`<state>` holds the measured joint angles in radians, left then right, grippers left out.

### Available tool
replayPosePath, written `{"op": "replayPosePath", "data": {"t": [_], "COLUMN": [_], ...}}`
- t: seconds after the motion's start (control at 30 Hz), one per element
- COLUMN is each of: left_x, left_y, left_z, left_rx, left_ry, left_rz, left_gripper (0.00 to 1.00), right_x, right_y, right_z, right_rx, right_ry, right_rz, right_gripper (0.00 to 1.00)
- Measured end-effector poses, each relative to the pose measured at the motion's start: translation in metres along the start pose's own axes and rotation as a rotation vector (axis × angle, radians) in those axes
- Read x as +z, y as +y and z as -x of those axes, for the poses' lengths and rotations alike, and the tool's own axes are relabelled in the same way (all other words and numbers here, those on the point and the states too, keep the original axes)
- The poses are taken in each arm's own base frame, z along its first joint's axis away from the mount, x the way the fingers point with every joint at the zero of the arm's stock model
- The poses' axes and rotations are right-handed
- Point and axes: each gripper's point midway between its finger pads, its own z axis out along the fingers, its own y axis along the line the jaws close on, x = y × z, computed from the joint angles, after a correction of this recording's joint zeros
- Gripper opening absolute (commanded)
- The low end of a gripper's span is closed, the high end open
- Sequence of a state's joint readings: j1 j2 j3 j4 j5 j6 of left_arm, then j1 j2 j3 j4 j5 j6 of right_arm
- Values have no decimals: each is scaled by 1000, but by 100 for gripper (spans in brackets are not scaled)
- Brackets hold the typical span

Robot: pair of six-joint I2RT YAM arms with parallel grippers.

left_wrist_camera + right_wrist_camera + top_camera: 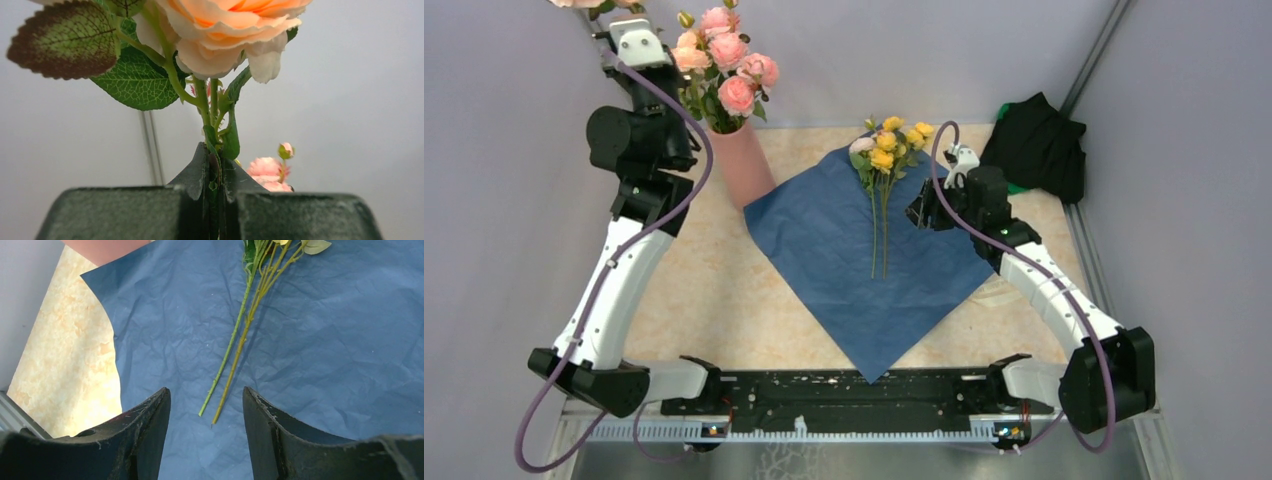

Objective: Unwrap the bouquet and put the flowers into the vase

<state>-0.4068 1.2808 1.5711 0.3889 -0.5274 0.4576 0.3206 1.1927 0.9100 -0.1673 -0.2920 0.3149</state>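
A: Step in hand, at a guess: bringing the peach rose to the vase. Look at the right pincer (205, 392): spread, nothing in it, held well above the paper, to the right of the stems.

B: So come left and down with both stems between the fingers, then squeeze across them, not along. Keep the tips off the paper, or risk lifting the sheet too.

A: And the left pincer (214, 170)?

B: Pressed together on the stem of a peach rose (225, 25), held high, up and left of the vase (744, 165). Best kept well clear of the right arm's path.

A: Where to find the vase?

B: Far left of the surface (714, 290), upright, just beside the paper's left corner. Aim for a gap among the pink roses (727, 50) crowding its mouth.

A: Counts?

B: One vase, one sheet of paper, one black cloth (1036, 145) in the far right corner, two pincers. Two stem ends plainly seen, possibly a third higher up; hard to tell. About five yellow blooms plus one pale pink. Five or six roses in the vase, one more in the left pincer
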Motion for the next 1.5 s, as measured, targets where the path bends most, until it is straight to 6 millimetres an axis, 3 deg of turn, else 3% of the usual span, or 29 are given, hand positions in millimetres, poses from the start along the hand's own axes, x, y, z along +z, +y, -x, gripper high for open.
{"op": "replayPosePath", "data": {"t": [0.17, 0.37, 0.67, 0.87, 1.07, 1.23, 1.4, 1.5], "left_x": [17, 31, 39, 41, 43, 44, 42, 40], "left_y": [20, 18, 18, 18, 22, 27, 30, 32], "left_z": [7, -7, -23, -21, -17, -20, -45, -73], "left_rx": [8, -12, -63, -108, -136, -149, -156, -163], "left_ry": [-17, 7, 34, 28, 16, 16, 54, 104], "left_rz": [41, 10, -19, -35, -32, -20, -9, 0], "left_gripper": [0, 0, 0, 0, 0, 0, 0, 0], "right_x": [0, 1, 1, 2, 5, 5, 6, 6], "right_y": [0, -3, -5, -7, -13, -14, -15, -15], "right_z": [0, -6, -8, -8, -24, -26, -30, -30], "right_rx": [1, 5, 5, 5, 17, 17, 19, 19], "right_ry": [0, 11, 12, 8, 35, 38, 44, 43], "right_rz": [-2, -7, -18, -25, -34, -35, -37, -37], "right_gripper": [55, 55, 54, 54, 54, 54, 54, 54]}}
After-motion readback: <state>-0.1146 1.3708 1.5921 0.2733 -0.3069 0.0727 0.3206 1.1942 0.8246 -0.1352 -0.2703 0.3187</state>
